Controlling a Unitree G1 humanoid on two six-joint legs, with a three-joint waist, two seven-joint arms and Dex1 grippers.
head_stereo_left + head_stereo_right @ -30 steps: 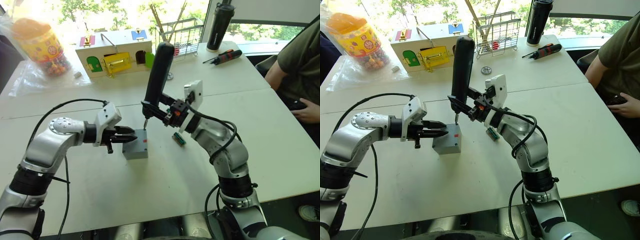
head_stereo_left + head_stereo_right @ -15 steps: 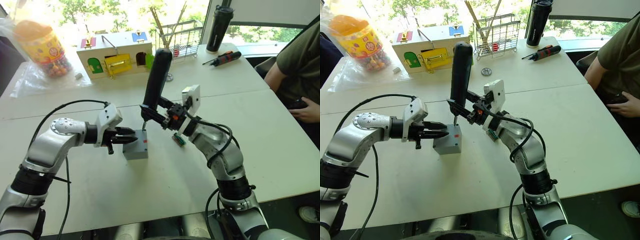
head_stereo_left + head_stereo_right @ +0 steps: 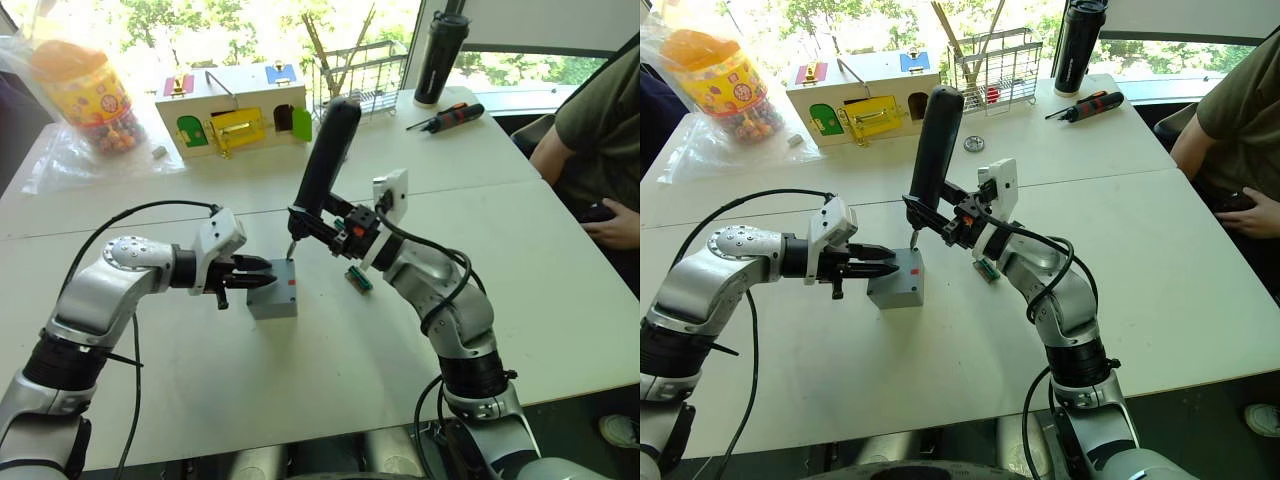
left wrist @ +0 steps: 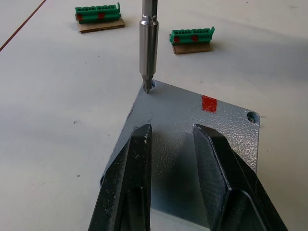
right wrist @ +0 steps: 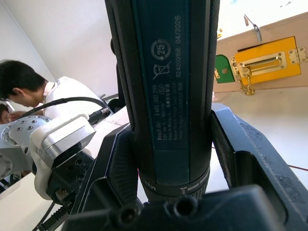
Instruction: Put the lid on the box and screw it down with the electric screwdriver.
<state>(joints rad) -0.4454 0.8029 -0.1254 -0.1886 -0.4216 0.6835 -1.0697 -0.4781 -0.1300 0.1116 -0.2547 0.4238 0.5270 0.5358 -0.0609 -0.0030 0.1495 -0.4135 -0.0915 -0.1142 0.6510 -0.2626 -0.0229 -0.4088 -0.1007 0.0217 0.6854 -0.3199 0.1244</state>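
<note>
My right gripper (image 3: pixel 322 226) pinches the screwdriver (image 3: pixel 322 160), bit in the lid (image 4: pixel 202 144) corner hole; left gripper (image 4: pixel 171 139) sits nearly shut on top, table (image 3: pixel 560 270) open around.

Bare table (image 3: pixel 300 380) lies near the box (image 3: pixel 273 291) — a green connector (image 3: pixel 358 278) sits just right.

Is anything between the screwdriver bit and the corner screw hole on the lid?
Nothing visible. The screwdriver bit's tip sits at the lid's corner hole. The left tool's fingers rest on the lid, short of that corner.
</note>
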